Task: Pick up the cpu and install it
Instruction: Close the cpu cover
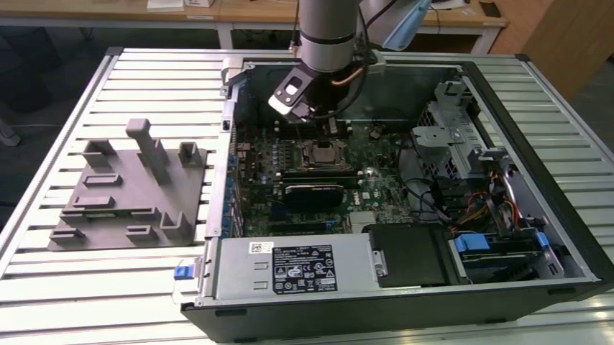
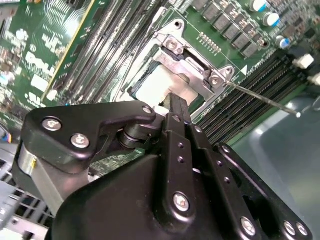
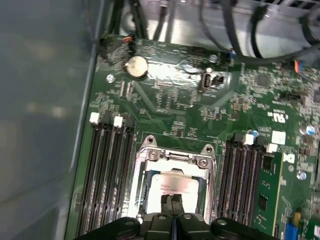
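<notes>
end effector [image 3: 172, 198] is closed tight on nothing, its tips just above the cpu [image 3: 175, 184] lying in the motherboard socket [image 3: 172, 156].

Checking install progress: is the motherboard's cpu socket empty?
No, in the first wrist view the silvery cpu lies inside the metal socket frame, right at the tips of the gripper.
</notes>
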Tool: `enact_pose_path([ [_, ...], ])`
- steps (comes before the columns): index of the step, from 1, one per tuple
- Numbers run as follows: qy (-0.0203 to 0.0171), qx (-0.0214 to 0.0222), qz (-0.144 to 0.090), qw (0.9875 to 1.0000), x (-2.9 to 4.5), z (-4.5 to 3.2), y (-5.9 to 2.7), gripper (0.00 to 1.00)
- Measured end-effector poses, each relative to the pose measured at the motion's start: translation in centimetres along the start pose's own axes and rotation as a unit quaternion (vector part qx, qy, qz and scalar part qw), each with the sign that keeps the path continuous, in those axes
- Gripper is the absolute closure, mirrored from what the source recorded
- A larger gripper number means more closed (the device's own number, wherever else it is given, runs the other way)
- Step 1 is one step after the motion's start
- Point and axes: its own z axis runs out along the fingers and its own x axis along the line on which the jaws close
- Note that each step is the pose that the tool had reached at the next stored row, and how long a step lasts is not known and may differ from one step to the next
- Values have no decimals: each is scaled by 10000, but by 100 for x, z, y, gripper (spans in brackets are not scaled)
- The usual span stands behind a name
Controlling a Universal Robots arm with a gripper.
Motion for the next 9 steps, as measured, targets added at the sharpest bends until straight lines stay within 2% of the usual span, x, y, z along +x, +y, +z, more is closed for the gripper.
enact_pose_path([
  [5, -3, -7, -453, 9990, 0, 1, -1, 89],
  [9, -9, -13, -819, 9966, 0, 2, -1, 89],
])
